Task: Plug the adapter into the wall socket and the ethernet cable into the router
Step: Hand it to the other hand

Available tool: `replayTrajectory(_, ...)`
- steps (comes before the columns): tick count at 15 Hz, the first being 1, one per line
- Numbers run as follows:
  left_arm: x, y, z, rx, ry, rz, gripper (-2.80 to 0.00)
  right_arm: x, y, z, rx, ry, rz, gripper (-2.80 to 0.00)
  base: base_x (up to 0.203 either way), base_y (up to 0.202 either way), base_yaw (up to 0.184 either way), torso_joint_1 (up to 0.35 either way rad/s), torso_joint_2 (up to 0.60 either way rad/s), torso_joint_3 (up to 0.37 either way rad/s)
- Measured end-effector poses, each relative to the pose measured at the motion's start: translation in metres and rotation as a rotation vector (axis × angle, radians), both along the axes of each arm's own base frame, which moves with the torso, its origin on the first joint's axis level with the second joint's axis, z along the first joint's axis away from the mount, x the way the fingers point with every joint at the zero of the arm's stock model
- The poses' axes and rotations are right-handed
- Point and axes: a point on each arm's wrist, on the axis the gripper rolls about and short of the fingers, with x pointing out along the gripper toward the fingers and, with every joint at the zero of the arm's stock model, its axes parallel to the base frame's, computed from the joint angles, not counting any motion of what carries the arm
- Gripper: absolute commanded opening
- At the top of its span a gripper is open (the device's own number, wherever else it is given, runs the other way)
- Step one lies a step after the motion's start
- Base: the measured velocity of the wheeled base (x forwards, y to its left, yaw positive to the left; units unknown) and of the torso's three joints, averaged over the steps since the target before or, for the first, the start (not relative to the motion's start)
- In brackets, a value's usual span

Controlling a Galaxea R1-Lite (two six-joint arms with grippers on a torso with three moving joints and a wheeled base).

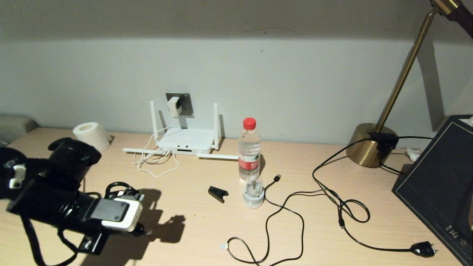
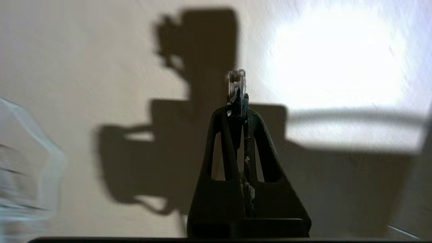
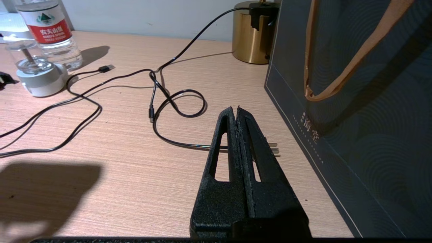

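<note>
The white adapter (image 1: 173,105) sits in the grey wall socket (image 1: 186,107), its thin white cord (image 1: 157,160) drooping onto the desk. Below the socket lies the white router (image 1: 186,139) with its antennas, the dark port slot facing me. My left arm (image 1: 74,199) hangs over the desk's front left. My left gripper (image 2: 238,108) is shut on the ethernet cable's clear clip connector (image 2: 236,84), which sticks out past the tips. A loop of the arm's own black wiring shows beside that wrist. My right gripper (image 3: 236,110) is shut and empty, low over the desk at the right.
A water bottle (image 1: 249,147), a small clear device on a grey base (image 1: 253,194) and a black clip (image 1: 218,194) stand mid-desk. A USB cable (image 1: 277,178) and a black mains plug (image 1: 423,249) trail across the right. A brass lamp base (image 1: 371,144), dark bag (image 1: 439,184) and paper roll (image 1: 91,136) flank the desk.
</note>
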Motion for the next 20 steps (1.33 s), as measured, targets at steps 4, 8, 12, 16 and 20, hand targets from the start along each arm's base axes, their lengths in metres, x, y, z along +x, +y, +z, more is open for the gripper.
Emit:
replayTrajectory(4,0.003,-0.037,0.034,-0.087,-0.241,-0.068,-2.80,0.000,0.000,0.000,-0.008,0.000,0.000,-2.80,0.000,0.000,0.000,0.000,0.00,0.000)
replayTrajectory(8,-0.012,-0.050,0.028,-0.180,-0.274,-0.002,-2.80,0.000,0.000,0.000,0.009,0.000,-0.003,-2.80,0.000,0.000,0.000,0.000,0.00,0.000)
replayTrajectory(12,-0.023,-0.054,0.028,-0.262,-0.321,0.069,-2.80,-0.006,0.000,0.021,0.069,-0.052,0.012,-2.80,0.000,0.000,0.000,0.000,0.00,0.000)
replayTrajectory(16,-0.012,-0.069,0.055,-0.329,-0.387,0.047,-2.80,0.004,0.004,0.087,0.196,0.016,0.190,-2.80,0.000,0.000,0.000,0.000,0.00,0.000)
replayTrajectory(20,0.009,-0.094,0.077,-0.368,-0.451,0.044,-2.80,0.062,0.012,0.141,0.311,0.261,0.529,-2.80,0.000,0.000,0.000,0.000,0.00,0.000)
